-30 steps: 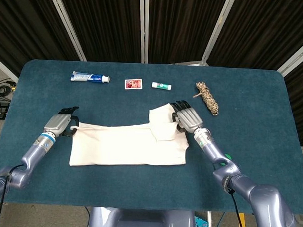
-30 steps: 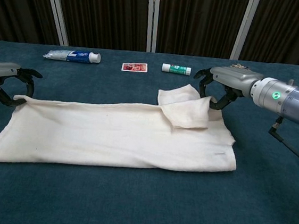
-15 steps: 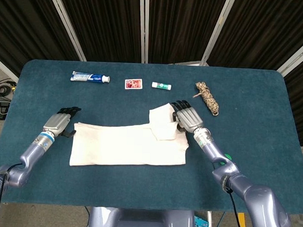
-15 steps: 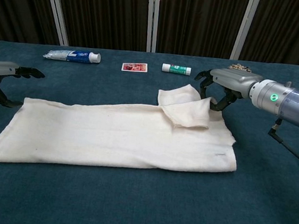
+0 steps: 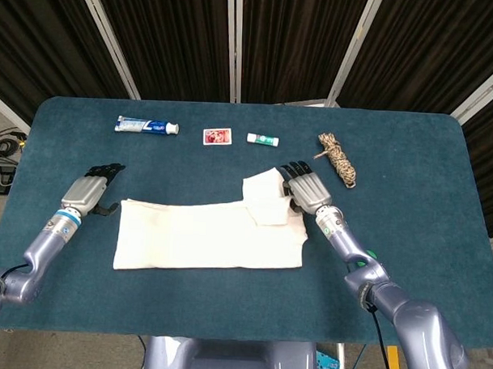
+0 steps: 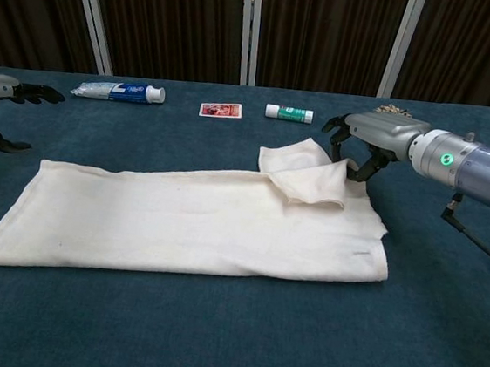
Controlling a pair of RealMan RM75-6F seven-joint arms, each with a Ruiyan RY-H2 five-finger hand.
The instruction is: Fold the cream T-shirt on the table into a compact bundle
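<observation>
along the far edge of the dark blue felt-like table (image 5: 407,239) lie a toothpaste tube (image 5: 146,126), a small red card (image 5: 216,136), a white-and-green stick (image 5: 263,139) and a coil of braided rope (image 5: 336,158), all well apart from the cloth. the cream t-shirt (image 5: 208,236) lies mid-table as a long soft rectangle, one sleeve flap turned up at its right end. the right hand (image 5: 305,189) pinches that flap. the left hand (image 5: 88,191) hovers just beside the shirt's left edge, fingers apart, holding nothing.
</observation>
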